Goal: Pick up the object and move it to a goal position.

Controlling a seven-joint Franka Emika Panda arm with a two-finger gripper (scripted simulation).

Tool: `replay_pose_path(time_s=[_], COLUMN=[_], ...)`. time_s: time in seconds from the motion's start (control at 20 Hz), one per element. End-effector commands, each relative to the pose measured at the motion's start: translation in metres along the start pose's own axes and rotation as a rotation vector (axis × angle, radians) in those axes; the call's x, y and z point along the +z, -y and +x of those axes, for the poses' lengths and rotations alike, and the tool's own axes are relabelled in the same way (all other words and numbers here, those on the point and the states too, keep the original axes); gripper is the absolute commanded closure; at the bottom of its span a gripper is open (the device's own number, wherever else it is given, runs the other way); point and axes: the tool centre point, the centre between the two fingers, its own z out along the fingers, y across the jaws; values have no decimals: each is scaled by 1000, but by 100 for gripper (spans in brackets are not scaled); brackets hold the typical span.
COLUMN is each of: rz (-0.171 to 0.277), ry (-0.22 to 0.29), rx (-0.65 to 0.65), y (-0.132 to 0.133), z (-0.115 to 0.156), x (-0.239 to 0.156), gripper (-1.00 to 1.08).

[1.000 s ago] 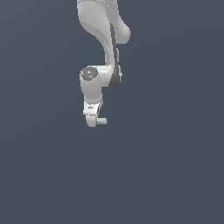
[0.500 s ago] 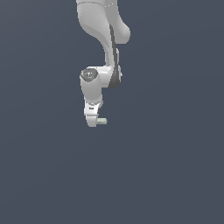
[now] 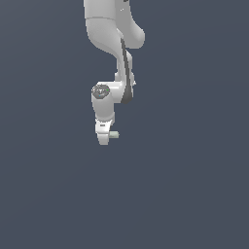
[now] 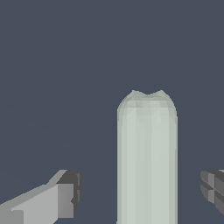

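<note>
White arm point(image 3: 109, 39): descends from the top edge of the exterior view, wrist bent downward. Fingers point(image 4: 65, 199): spread apart, visibly clear of the bar on either side. Object point(image 3: 114, 134): pale grey-green bar, projecting sideways at the gripper point(image 3: 104, 137) tip.

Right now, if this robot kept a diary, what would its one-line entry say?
arm: raised over bare floor | gripper: fingers apart | object: pale grey-green bar between fingers, no contact visible | grasp: cannot confirm | goal: not visible
</note>
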Motion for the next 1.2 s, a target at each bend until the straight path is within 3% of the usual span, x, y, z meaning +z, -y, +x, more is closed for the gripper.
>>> replay_pose_path(time_s=[0.0,0.15,0.2,0.8,1.15], rz=[-1,-1,-1,-2,-2], ry=[0,0,0,1,1], rx=[-1,-1,-1,-1,-2], y=[0,0,0,0,2], z=[0,0,0,1,18], x=[6,9,9,8,-10], gripper=[-92,-92,108,108,108])
